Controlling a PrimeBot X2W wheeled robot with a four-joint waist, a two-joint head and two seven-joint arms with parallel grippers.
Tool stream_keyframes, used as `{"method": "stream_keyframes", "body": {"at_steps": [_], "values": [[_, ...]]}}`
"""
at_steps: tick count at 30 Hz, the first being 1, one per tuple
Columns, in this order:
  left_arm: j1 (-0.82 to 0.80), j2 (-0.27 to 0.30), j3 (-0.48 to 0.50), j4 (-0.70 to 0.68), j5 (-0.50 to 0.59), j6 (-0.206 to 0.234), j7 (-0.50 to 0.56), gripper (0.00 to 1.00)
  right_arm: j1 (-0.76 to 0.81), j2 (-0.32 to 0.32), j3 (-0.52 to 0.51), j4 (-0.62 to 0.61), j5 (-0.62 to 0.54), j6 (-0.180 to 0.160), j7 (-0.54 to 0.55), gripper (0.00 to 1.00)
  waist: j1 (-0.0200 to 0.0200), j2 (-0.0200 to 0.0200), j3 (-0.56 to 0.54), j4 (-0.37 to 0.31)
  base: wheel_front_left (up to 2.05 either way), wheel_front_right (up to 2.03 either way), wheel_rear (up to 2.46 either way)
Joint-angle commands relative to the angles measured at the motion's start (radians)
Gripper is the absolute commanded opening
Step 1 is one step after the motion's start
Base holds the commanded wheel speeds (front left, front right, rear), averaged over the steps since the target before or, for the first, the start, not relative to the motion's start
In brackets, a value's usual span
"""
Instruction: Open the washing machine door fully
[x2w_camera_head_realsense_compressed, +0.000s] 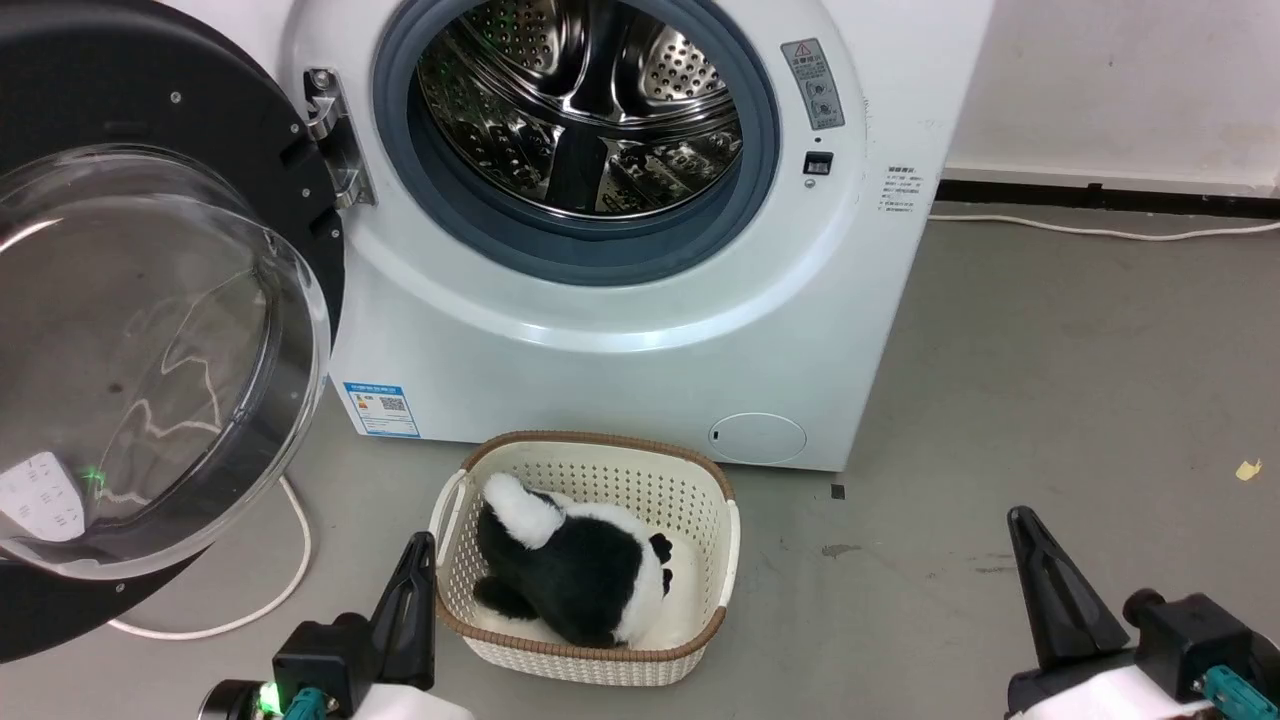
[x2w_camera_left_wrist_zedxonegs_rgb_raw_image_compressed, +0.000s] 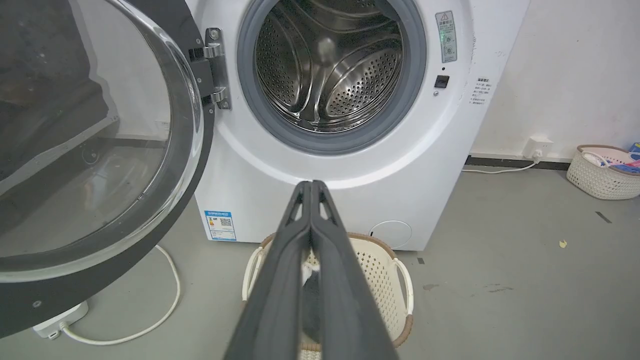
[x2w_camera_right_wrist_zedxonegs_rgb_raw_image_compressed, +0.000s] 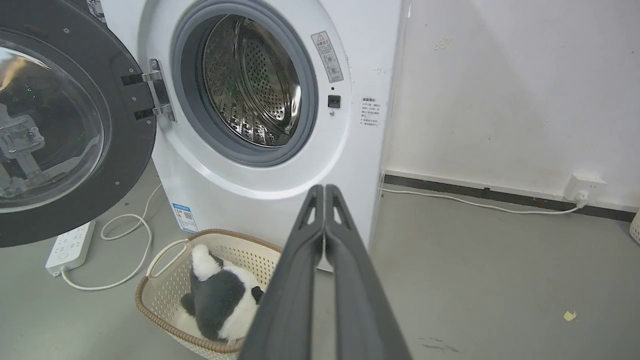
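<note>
The washing machine (x2w_camera_head_realsense_compressed: 620, 370) stands against a pale wall, and the washing machine door (x2w_camera_head_realsense_compressed: 200, 110) hangs swung wide open off the machine's left side, held by the metal hinge (x2w_camera_head_realsense_compressed: 335, 135) at the left edge of the drum mouth (x2w_camera_head_realsense_compressed: 580, 110). The door's black rim and bulging clear glass bowl face out from the machine, and the perforated steel drum lies fully exposed inside its grey rubber ring. On the floor just in front of the machine sits a cream laundry basket (x2w_camera_head_realsense_compressed: 590, 448) with a brown rim, holding a black-and-white plush toy (x2w_camera_head_realsense_compressed: 580, 570). The small round white flap (x2w_camera_head_realsense_compressed: 757, 438) shows low on the machine's front, behind the basket. A white cable (x2w_camera_head_realsense_compressed: 290, 580) loops over the floor below the open door to a power strip (x2w_camera_right_wrist_zedxonegs_rgb_raw_image_compressed: 70, 247). The left gripper (x2w_camera_left_wrist_zedxonegs_rgb_raw_image_compressed: 311, 185) hangs in front of the machine, close to the basket's left side, its two dark fingers pressed together on nothing. The right gripper (x2w_camera_right_wrist_zedxonegs_rgb_raw_image_compressed: 324, 189) hangs before the machine's right corner, well apart from the door, its fingers likewise pressed together and empty.
</note>
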Motion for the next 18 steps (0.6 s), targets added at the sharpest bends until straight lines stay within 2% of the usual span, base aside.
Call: {"method": "stream_keyframes", "body": {"at_steps": [1,18], "values": [[-0.017,-0.008,0.011,-0.004,0.015,-0.005,0.007,0.0,-0.017,0.002,0.001,0.001,-0.007,0.0,0.006,0.0,-0.0001,0.0,0.0,-0.001,0.0,0.0,0.0],[-0.025,-0.025,0.045,-0.009,0.053,-0.024,0.041,0.0,-0.027,0.003,0.008,0.001,-0.019,0.0,0.041,0.0,-0.0001,0.0,0.0,-0.005,0.0,0.0,0.0]]}}
